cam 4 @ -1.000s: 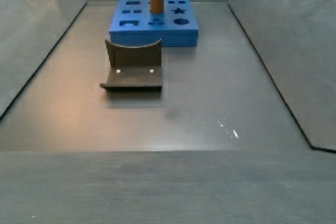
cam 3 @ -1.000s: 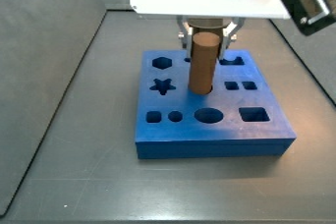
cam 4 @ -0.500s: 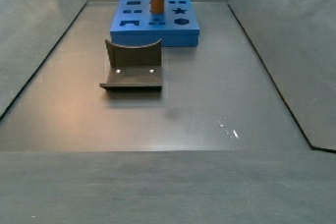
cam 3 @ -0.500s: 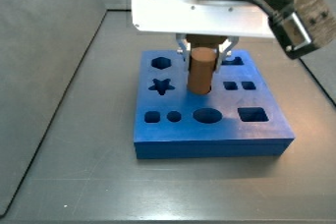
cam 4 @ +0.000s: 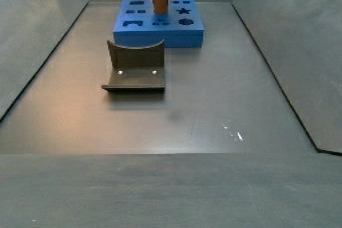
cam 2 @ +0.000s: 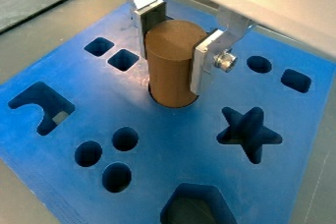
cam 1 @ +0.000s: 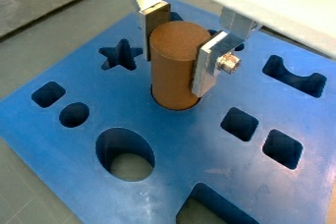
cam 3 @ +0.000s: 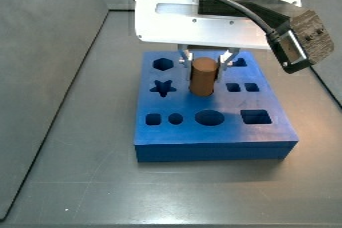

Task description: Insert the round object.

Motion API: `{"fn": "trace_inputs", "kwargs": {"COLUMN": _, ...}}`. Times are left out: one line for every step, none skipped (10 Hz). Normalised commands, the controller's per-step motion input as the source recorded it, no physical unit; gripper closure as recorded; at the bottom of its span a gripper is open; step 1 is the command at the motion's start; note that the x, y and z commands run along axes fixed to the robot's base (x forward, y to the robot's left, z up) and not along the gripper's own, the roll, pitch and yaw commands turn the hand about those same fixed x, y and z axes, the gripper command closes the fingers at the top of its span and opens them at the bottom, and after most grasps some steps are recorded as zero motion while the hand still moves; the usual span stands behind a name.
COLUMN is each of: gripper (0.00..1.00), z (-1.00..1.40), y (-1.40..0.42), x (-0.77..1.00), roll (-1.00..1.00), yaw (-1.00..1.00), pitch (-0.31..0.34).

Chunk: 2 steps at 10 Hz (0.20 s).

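Fixture (cam 4: 135, 66) stands mid-floor in a side view, well apart from the blue shape block (cam 4: 159, 27) at the far end. Round peg (cam 1: 175, 67) is upright, lower end seated in the block's central hole. Gripper (cam 1: 184, 39) is clamped on the peg, finger plates (cam 2: 209, 63) against opposite sides.

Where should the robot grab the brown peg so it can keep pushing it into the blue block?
Near its top, from straight above, as the gripper does now: one finger on each side of the upright peg. Its smooth round sides give the flat pads good hold, and its bottom is already in the block.
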Motion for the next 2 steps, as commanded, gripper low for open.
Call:
{"fn": "trace_inputs", "kwargs": {"gripper": 1.00, "z": 0.00, "y": 0.00, "x": 0.00, "roll": 0.01, "yaw": 0.00, "pitch": 0.000}}
{"fn": "trace_inputs", "kwargs": {"gripper": 1.00, "z": 0.00, "y": 0.00, "x": 0.00, "roll": 0.00, "yaw": 0.00, "pitch": 0.000}}
